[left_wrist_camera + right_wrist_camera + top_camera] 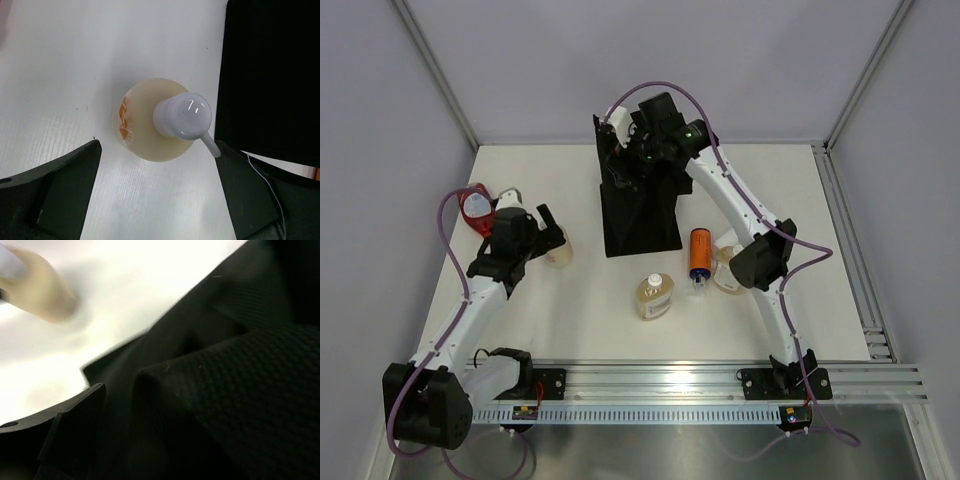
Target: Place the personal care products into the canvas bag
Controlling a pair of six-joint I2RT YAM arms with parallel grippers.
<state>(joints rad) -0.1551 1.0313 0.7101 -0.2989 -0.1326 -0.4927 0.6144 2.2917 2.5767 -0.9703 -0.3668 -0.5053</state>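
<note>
Step in hand: acquisition of the first bottle, with no product yet visible in the bag. The left arm reaches forward and inward from its base, wrist pitched down, past the round red container (475,204) that lies at the far left of the bench (570,330). The left end effector (157,150) hangs directly above an amber pump bottle (142,135) that stands upright just left of the canvas bag (638,215). Its jaws are spread to full width, one on each side of the bottle, touching nothing and holding nothing. The next move calls for a straight descent until the pads flank the bottle body below the white pump head, then closure. The spout points toward the bag-side finger and may foul it. Nearer the rail, a second amber bottle (655,298) stands right of centre, and an orange cylinder bottle (699,255) lies on its side. A third amber bottle (724,272) is partly hidden behind the right elbow. The right arm extends far over these items, and the right end effector (632,150) sits at the bag's upper edge. Its jaws are wide apart with black fabric against them, and no closed grip on the fabric is visible. The arm is judged to be placed there to steady the bag mouth.
</note>
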